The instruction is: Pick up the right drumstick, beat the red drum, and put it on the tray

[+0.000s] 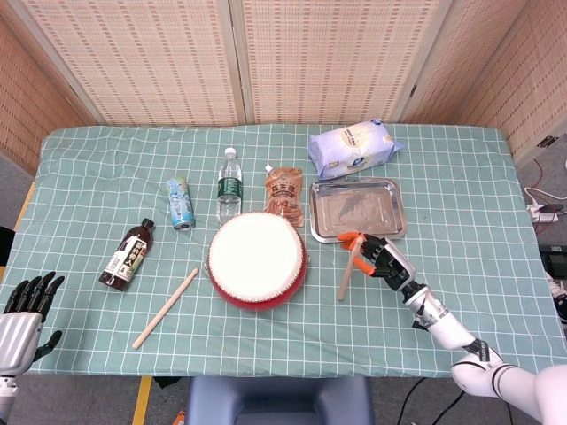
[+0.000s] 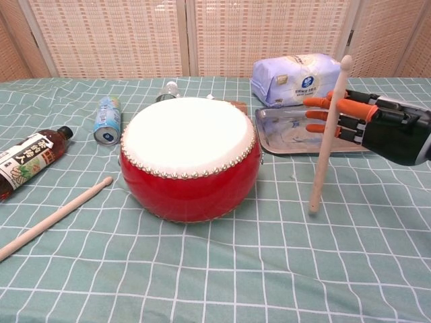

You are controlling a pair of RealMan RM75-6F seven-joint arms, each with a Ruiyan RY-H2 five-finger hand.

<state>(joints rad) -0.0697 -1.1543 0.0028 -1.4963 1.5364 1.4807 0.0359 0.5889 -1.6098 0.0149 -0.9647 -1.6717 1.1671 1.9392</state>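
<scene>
Right hand (image 2: 377,124): raised above the worktop to the right of the drum, just near of the tray; orange-tipped fingers (image 2: 322,102) wrapped round the right drumstick.
Right drumstick (image 2: 328,141): held nearly upright, slightly tilted, tip up; lower end hangs close to the cloth, contact not discernible.
Tray (image 1: 390,221): shiny metal, rectangular, just beyond the right hand, right of and beyond the drum.
Red drum (image 2: 192,182): round, white skin on top, red wall with studs; stands at the middle of the worktop, left of the held stick and apart from it.
Left hand (image 1: 22,305): at the near left edge of the head view, off the worktop's corner; dark fingers spread apart, holding nothing.
Left drumstick (image 1: 166,307): lying flat on the cloth, near left of the drum, slanted.
Brown pouch (image 1: 284,193): just beyond the drum.
Water bottle (image 1: 229,184): lying on its side, left of the pouch.
Can (image 1: 181,203): lying on its side, left of the water bottle.
Dark bottle (image 1: 128,253): lying down, far left.
White packet (image 1: 353,148): beyond the tray.
Worktop (image 1: 461,177): covered in green checked cloth.
</scene>
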